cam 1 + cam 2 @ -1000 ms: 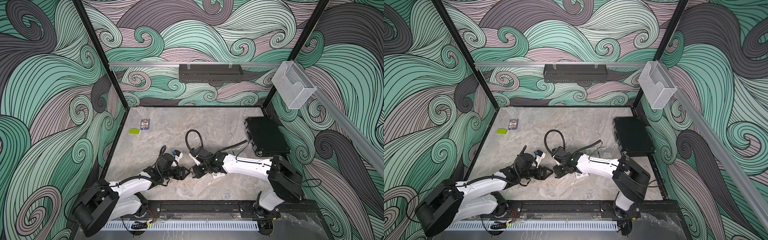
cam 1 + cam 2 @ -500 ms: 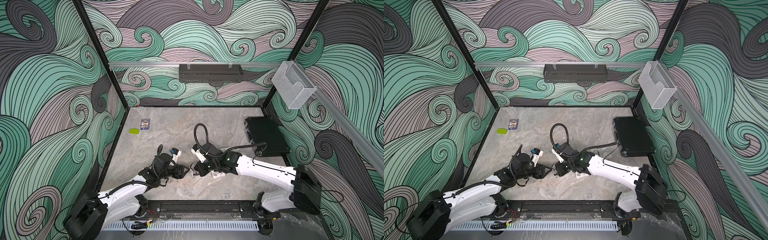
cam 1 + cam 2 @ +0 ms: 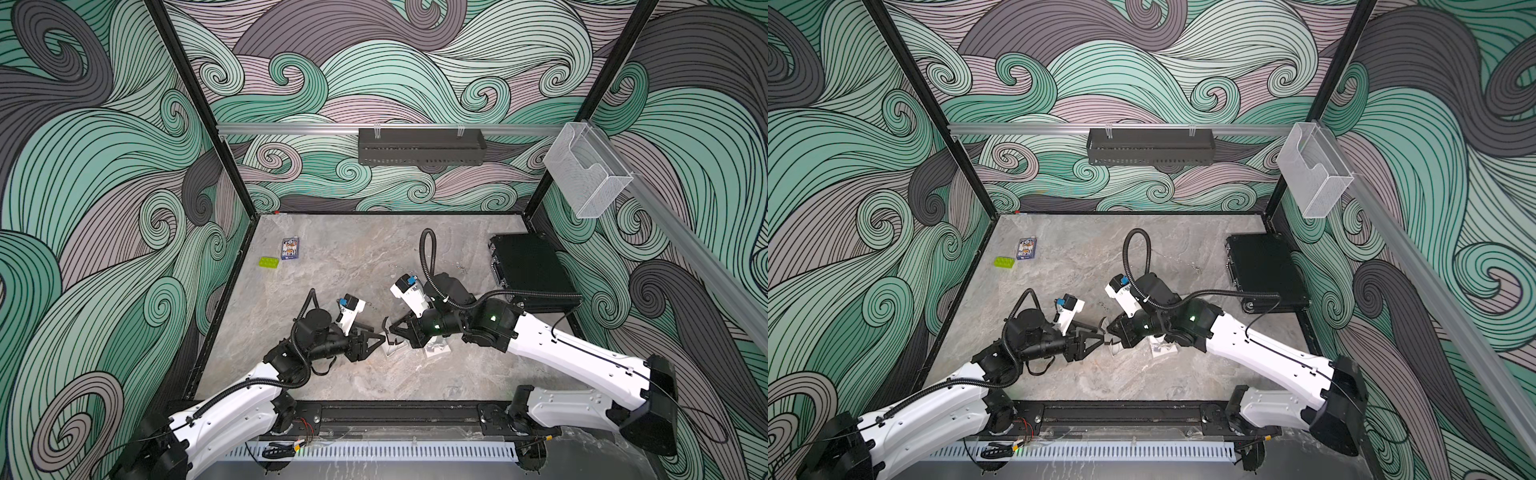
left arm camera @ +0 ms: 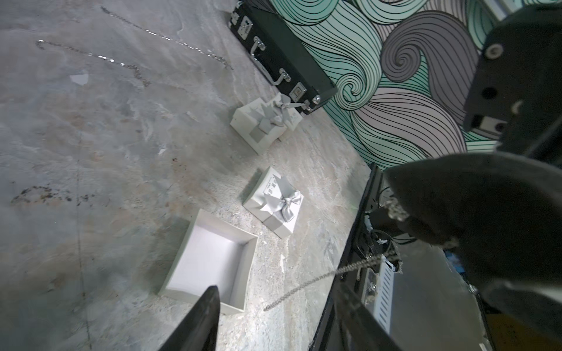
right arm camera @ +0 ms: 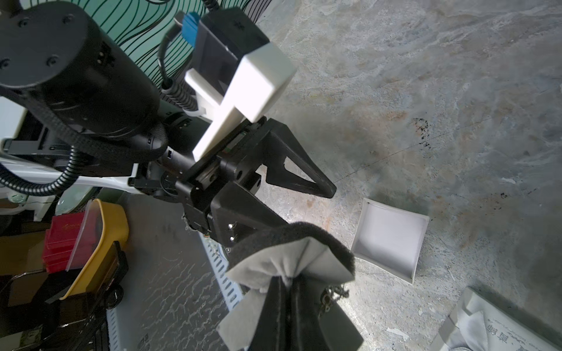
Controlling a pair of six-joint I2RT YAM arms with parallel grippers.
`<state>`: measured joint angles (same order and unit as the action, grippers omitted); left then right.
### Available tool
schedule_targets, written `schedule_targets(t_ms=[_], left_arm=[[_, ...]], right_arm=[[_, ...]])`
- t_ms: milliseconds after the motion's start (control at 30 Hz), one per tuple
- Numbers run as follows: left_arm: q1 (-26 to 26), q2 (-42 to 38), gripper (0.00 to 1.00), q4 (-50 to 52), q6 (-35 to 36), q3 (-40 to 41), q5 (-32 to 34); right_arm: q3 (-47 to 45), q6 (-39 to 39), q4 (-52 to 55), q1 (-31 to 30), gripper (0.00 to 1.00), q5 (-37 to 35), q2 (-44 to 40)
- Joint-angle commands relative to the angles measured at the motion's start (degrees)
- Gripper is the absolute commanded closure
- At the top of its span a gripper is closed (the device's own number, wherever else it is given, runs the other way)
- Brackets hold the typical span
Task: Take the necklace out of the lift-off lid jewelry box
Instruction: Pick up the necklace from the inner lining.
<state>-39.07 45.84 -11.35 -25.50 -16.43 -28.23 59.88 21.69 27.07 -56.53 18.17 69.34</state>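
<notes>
My right claw [image 5: 287,291] is clamped shut on the folded pad [image 5: 292,243], with the necklace [image 4: 334,270] dangling off it, clear of the empty box [image 4: 209,258]. My left claw [image 4: 275,291] is half open and holds nothing. Risk: the necklace swings, so my left pinch misses, or a tug slides it off the pad.

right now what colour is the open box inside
White; open box shows best in left wrist view.

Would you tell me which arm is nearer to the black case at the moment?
Right. The right arm lies just in front of the black case, its forearm close to the case's near edge; the left arm is across the table, well away from it.
</notes>
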Motion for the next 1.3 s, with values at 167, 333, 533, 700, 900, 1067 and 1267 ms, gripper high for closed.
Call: schedule_targets(t_ms=[167,333,533,700,900,1067,1267], left_arm=[[-1.8,-0.8,0.49,-4.8,3.3,-2.6,-7.2],[-3.7,-0.6,0.53,-7.5,4.0,-2.7,-7.4],[-5.1,0.5,0.53,-10.8,4.1,-3.6,-4.2],[-6.3,2.7,0.53,-11.7,4.6,-5.7,-4.5],[-7.7,4.9,0.65,-13.3,4.3,-7.0,-4.1],[-8.0,5.2,0.86,-13.2,4.1,-7.1,-3.4],[-8.1,4.1,0.98,-12.3,3.8,-7.0,-1.9]], right_arm=[[3.6,-0.9,0.9,0.5,0.94,2.5,-2.0],[4.2,-0.4,0.2,0.5,0.95,3.3,-2.3],[4.5,0.8,-1.9,0.5,0.96,4.1,-2.7],[4.9,1.4,-3.3,0.5,0.98,3.6,-2.9],[5.2,2.1,-4.5,0.5,0.98,1.7,-3.3],[4.7,2.3,-4.9,1.1,0.98,0.1,-4.6],[3.0,3.0,-5.7,2.2,0.98,-1.6,-6.1]])
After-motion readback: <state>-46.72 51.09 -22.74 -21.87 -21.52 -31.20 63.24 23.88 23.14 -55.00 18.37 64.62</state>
